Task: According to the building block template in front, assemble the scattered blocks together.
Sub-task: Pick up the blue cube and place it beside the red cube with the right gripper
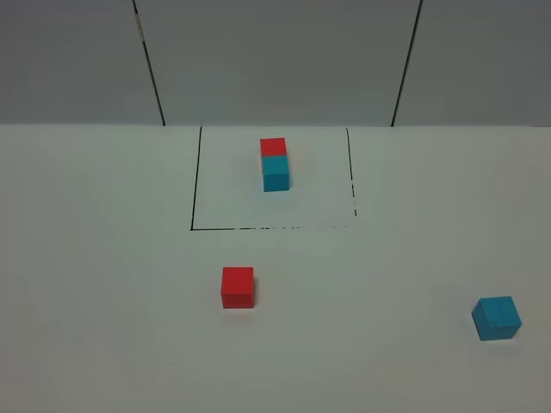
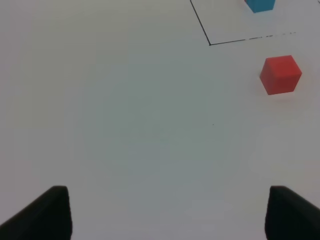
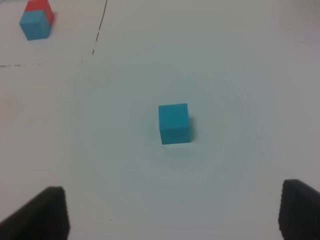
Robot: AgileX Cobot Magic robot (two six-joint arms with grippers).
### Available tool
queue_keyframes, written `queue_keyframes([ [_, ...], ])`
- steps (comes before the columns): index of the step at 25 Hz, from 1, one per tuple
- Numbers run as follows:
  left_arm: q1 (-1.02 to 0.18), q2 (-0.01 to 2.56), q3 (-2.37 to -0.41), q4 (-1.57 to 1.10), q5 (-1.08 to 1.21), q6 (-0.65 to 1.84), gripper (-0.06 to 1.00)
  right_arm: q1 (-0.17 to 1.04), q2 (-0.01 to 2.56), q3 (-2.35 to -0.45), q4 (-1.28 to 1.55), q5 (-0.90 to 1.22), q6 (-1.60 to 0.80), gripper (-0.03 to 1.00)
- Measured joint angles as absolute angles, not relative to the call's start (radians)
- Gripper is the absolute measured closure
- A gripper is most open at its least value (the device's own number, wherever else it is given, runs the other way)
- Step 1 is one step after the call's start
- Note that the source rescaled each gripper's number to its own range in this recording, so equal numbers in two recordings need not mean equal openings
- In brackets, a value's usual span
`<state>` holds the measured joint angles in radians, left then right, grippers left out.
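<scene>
The template, a red cube joined to a cyan cube (image 1: 275,163), stands inside a black-line square (image 1: 195,181) at the back middle; it also shows in the right wrist view (image 3: 36,19). The loose red cube (image 1: 238,286) sits in front of the square, and it also shows in the left wrist view (image 2: 280,74). The loose cyan cube (image 1: 497,317) sits at the right front, and in the right wrist view (image 3: 174,123). My left gripper (image 2: 167,212) is open and empty, well short of the red cube. My right gripper (image 3: 172,212) is open and empty, with the cyan cube ahead between its fingers' line.
The white table (image 1: 103,258) meets a grey back wall (image 1: 275,60) with two dark vertical seams. Neither arm shows in the exterior high view. A corner of the black square shows in the left wrist view (image 2: 210,44).
</scene>
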<state>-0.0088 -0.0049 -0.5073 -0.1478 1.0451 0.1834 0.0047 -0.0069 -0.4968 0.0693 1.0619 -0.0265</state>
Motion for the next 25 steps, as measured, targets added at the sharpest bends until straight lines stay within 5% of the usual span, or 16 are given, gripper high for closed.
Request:
queue_keyframes([
  [25, -0.009, -0.005, -0.507, -0.149, 1.045, 0.183, 0.26, 0.005, -0.007, -0.497, 0.069, 1.062, -0.026, 0.28],
])
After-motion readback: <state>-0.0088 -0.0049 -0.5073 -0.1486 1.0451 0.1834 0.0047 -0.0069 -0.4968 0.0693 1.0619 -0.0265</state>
